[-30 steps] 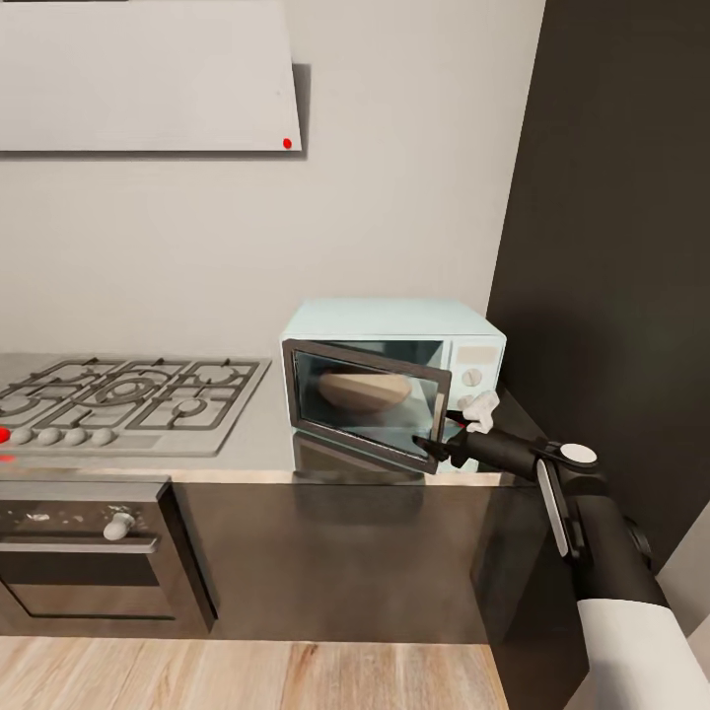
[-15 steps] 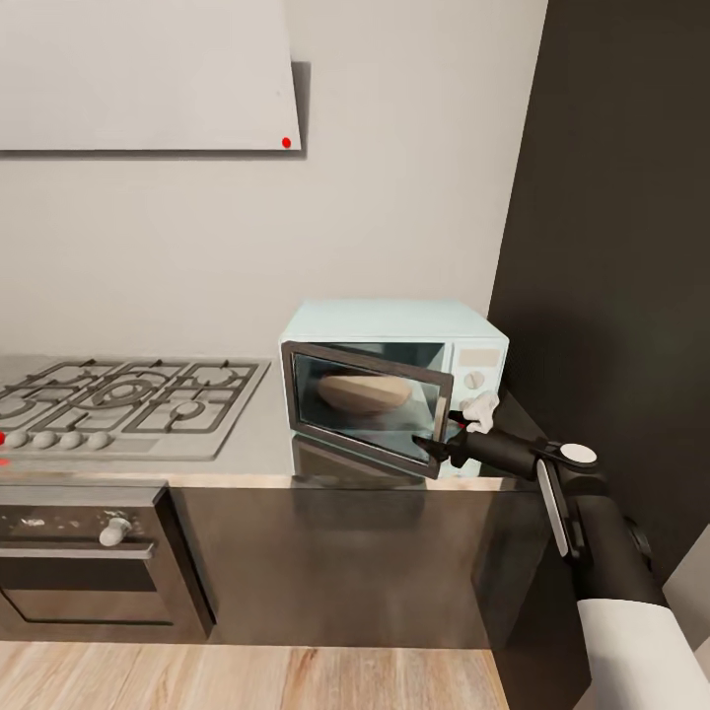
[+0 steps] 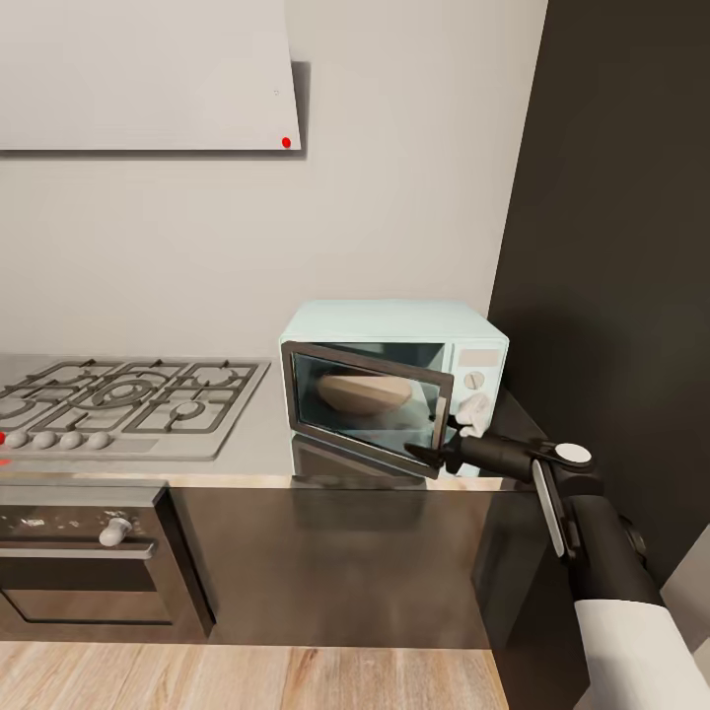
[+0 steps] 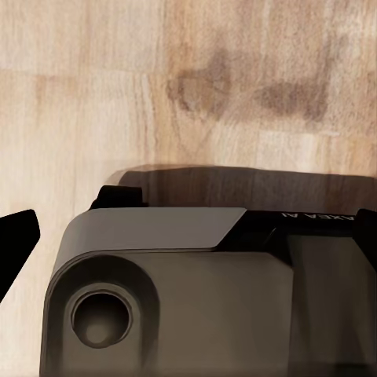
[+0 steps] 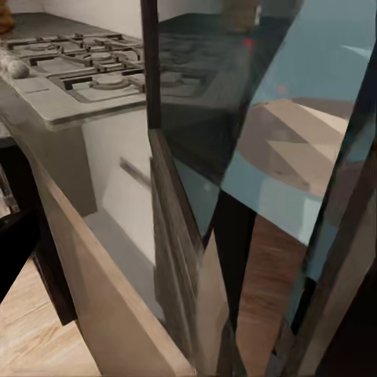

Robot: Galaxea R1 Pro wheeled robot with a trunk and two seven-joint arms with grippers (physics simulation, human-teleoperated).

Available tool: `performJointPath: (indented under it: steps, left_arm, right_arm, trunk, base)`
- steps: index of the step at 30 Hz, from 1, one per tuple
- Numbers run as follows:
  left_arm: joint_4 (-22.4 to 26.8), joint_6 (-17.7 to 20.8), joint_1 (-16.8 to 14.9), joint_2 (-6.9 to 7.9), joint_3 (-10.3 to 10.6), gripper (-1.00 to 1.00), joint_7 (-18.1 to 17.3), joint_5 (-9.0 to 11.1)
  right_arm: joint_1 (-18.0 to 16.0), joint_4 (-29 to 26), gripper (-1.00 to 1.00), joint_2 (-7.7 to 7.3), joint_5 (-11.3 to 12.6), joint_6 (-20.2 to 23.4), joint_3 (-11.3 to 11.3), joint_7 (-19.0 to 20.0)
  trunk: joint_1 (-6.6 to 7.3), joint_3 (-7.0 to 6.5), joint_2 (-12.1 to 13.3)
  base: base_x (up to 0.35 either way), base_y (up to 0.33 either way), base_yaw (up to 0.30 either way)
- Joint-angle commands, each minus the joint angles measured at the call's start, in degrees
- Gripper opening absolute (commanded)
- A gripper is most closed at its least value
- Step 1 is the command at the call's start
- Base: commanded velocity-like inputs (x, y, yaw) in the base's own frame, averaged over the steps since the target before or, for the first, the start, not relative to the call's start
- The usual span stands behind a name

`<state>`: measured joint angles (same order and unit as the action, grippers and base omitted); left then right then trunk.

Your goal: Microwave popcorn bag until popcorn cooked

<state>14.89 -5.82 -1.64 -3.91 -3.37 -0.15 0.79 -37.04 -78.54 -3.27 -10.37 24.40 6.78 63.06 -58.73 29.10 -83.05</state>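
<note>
Behind dark glass: rounded tan popcorn bag (image 3: 363, 392)

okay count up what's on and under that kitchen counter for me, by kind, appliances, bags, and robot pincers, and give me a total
Appliances: 3 – microwave, gas hob, oven
Bags: 1 – popcorn bag, inside the microwave
Robot pincers: 1 – right pincer, at the door's free edge
Total: 5

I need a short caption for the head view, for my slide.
Right tool at the ajar microwave door, popcorn bag inside.
</note>
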Motion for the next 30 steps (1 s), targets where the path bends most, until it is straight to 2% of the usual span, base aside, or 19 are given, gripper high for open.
performJointPath:
  steps: [1, 5, 9, 12, 26, 30]
  left_arm:
    - [-0.04, -0.17, -0.03, -0.04, -0.33, 1.00, -0.03, 0.09]
    - [-0.04, -0.16, -0.03, -0.04, -0.32, 1.00, -0.03, 0.08]
    - [-0.04, -0.16, -0.03, -0.04, -0.32, 1.00, -0.03, 0.07]
    - [-0.04, -0.16, -0.03, -0.04, -0.38, 1.00, -0.03, 0.09]
    - [-0.04, -0.16, -0.03, 0.03, -0.32, 1.00, -0.20, 0.00]
    - [-0.04, -0.16, -0.04, 0.03, -0.21, 1.00, -0.20, -0.01]
  right_arm:
    - [-0.05, -0.09, 1.00, 0.02, -0.26, 0.47, 0.08, 0.55]
    - [-0.05, -0.19, 1.00, 0.02, -0.26, 0.85, 0.04, 1.20]
    - [-0.05, -0.27, 1.00, 0.02, -0.23, 1.12, -0.09, 4.85]
    - [-0.06, -0.29, 1.00, 0.02, -0.20, 1.16, -0.10, 5.86]
    - [-0.12, -0.29, 1.00, 0.02, -0.22, 1.17, -0.10, 6.09]
    - [-0.10, -0.30, 1.00, 0.02, -0.18, 1.17, -0.10, 6.07]
  trunk:
    - [0.00, 0.06, -0.03]
    - [0.00, 0.06, -0.03]
    - [0.00, 0.06, -0.03]
    - [0.00, 0.06, -0.03]
    - [0.00, 0.06, -0.03]
    - [0.00, 0.06, -0.03]
  base:
    - [0.000, 0.000, 0.000]
    - [0.000, 0.000, 0.000]
    - [0.000, 0.000, 0.000]
    - [0.000, 0.000, 0.000]
    - [-0.039, 0.036, 0.000]
    - [-0.079, 0.186, 0.000]
